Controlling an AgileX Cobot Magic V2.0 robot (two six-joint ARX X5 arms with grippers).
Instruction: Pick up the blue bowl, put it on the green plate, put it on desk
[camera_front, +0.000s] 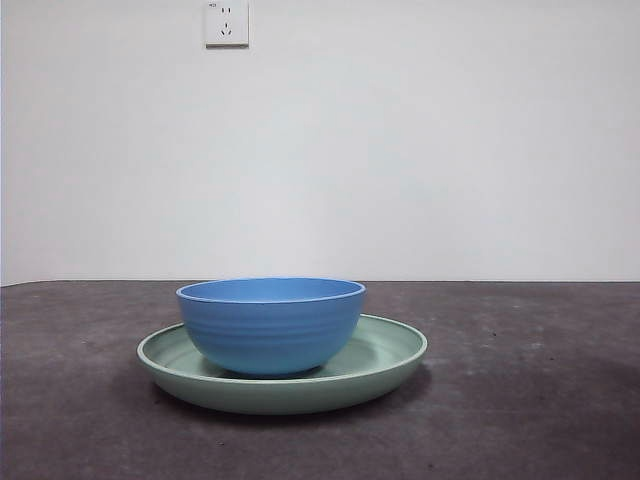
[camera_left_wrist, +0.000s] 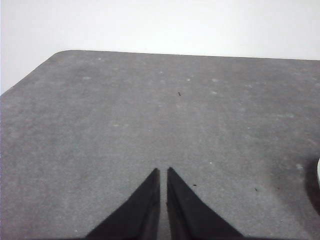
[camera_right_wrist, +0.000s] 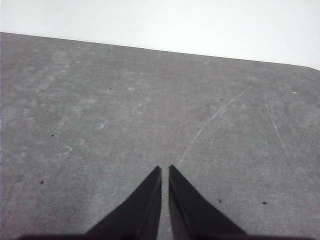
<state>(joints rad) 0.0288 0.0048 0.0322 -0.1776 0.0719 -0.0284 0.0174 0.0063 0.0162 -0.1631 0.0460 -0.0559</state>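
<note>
Front view: the blue bowl (camera_front: 271, 325) stands upright inside the green plate (camera_front: 392, 352), its base resting on the plate's floor, roughly centred though a little toward the plate's left side. The plate lies flat on the desk (camera_front: 530, 400), in the middle of the tabletop. A white wall rises behind the desk, with a white wall socket (camera_front: 227, 22) high up on it. Neither arm shows in this view. Left wrist view: the left gripper (camera_left_wrist: 163, 172) hangs over bare desk surface (camera_left_wrist: 150, 110), its two black jaws drawn together with only a hairline gap between the tips, holding nothing. A thin pale sliver at the picture's edge (camera_left_wrist: 318, 172) may be the plate's rim; too little shows to be certain. Right wrist view: the right gripper (camera_right_wrist: 164, 170) likewise sits above bare desk (camera_right_wrist: 125, 115), jaws closed to a narrow slit, nothing between them. Faint pale scratches (camera_right_wrist: 215, 117) mark the tabletop ahead of it.
</note>
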